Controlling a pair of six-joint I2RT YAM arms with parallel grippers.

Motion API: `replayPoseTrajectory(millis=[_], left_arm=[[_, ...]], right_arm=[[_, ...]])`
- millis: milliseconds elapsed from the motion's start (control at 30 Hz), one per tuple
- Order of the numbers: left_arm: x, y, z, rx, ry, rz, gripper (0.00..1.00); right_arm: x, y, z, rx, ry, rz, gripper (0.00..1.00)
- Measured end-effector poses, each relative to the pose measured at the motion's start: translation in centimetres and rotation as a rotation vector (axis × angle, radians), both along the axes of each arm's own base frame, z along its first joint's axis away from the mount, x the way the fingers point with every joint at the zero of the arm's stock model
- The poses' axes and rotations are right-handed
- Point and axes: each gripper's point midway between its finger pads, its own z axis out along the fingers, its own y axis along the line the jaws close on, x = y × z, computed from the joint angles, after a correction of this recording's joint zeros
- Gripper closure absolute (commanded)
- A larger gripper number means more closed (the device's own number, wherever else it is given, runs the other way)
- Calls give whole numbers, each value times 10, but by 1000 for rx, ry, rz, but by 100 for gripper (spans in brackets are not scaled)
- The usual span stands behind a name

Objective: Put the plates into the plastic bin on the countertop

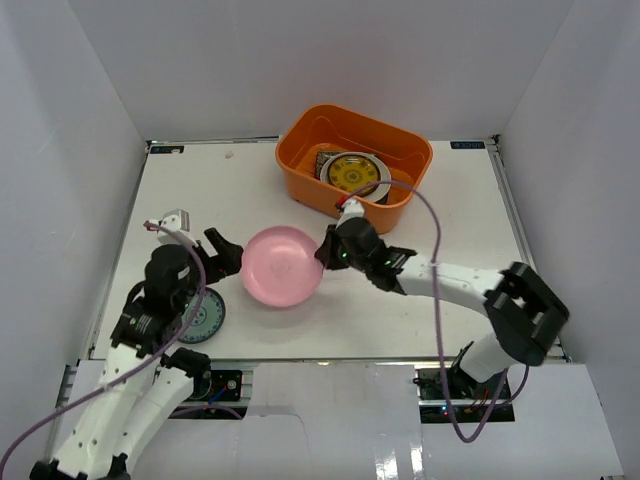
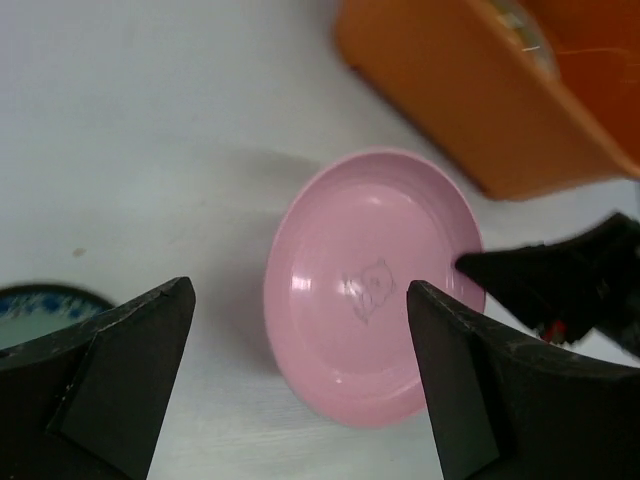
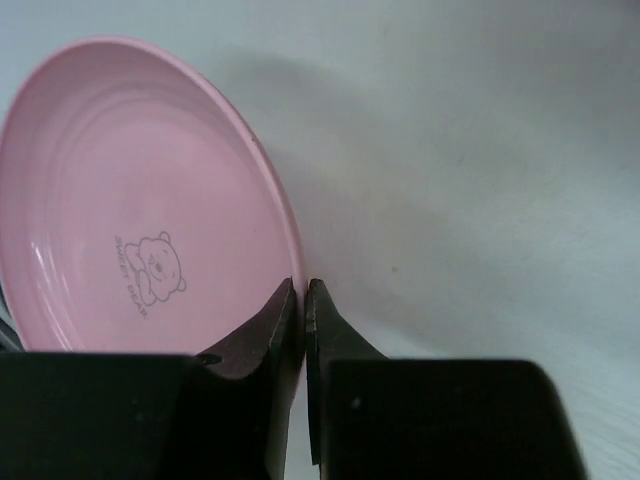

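My right gripper [image 1: 325,252] is shut on the right rim of the pink plate [image 1: 282,267], which has a small bear print and is tilted up off the countertop [image 1: 420,310]; in the right wrist view the jaws [image 3: 302,290] pinch the plate's edge [image 3: 120,190]. My left gripper [image 1: 228,252] is open and empty just left of the pink plate [image 2: 370,290]. The orange plastic bin [image 1: 300,160] stands at the back and holds a yellow-brown patterned plate [image 1: 355,172] on top of darker plates. A small blue-green patterned plate [image 1: 203,320] lies under my left arm.
White walls close in the countertop on three sides. The bin's near wall [image 2: 470,110] is close behind the pink plate. A purple cable [image 1: 435,240] loops over the right arm. The blue-green plate's edge shows at the left of the left wrist view [image 2: 45,305].
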Motion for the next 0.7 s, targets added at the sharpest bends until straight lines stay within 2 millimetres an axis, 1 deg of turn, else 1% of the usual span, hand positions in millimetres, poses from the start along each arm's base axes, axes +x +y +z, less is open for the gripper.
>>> replayPoseTrajectory(millis=[33, 100, 133, 167, 200, 233, 267, 300, 333, 367, 400, 467, 500, 567, 600, 633, 667, 700], left_arm=[[-2, -8, 23, -22, -90, -67, 2], [-12, -21, 64, -53, -257, -187, 2], [-19, -27, 81, -61, -327, -239, 2], [-23, -31, 92, -63, -376, -280, 2], [-26, -36, 99, -62, -412, -322, 2], [-28, -41, 100, -56, -431, -357, 2], [-28, -45, 96, -51, -434, -386, 2], [-27, -49, 89, -48, -427, -411, 2], [-27, -53, 77, -45, -406, -439, 2], [-28, -57, 64, -42, -378, -462, 2], [-29, -59, 56, -40, -357, -477, 2], [-32, -63, 45, -39, -333, -510, 2], [-34, -65, 45, -40, -334, -522, 2], [-37, -68, 49, -43, -355, -545, 2], [-40, -70, 51, -46, -366, -556, 2], [-42, -71, 54, -47, -379, -564, 2], [-44, -72, 56, -49, -390, -571, 2], [-45, -72, 59, -50, -401, -575, 2]], right_arm=[[13, -11, 27, 33, -46, -31, 92], [45, -35, 85, 110, -148, -108, 92], [68, -51, 116, 150, -200, -162, 92], [88, -66, 141, 183, -243, -207, 92], [109, -82, 164, 210, -285, -258, 92], [130, -101, 184, 223, -322, -315, 92], [150, -117, 196, 223, -348, -363, 92], [166, -129, 201, 216, -360, -400, 92], [183, -140, 205, 204, -365, -433, 92], [198, -146, 201, 185, -359, -454, 92], [211, -149, 194, 167, -346, -469, 92], [235, -153, 169, 115, -300, -489, 92], [244, -155, 151, 83, -264, -497, 80], [253, -159, 116, 22, -190, -507, 52], [254, -160, 102, -1, -159, -510, 26], [254, -161, 94, -16, -139, -510, 18], [250, -162, 84, -39, -109, -501, 15], [247, -160, 82, -49, -102, -485, 13]])
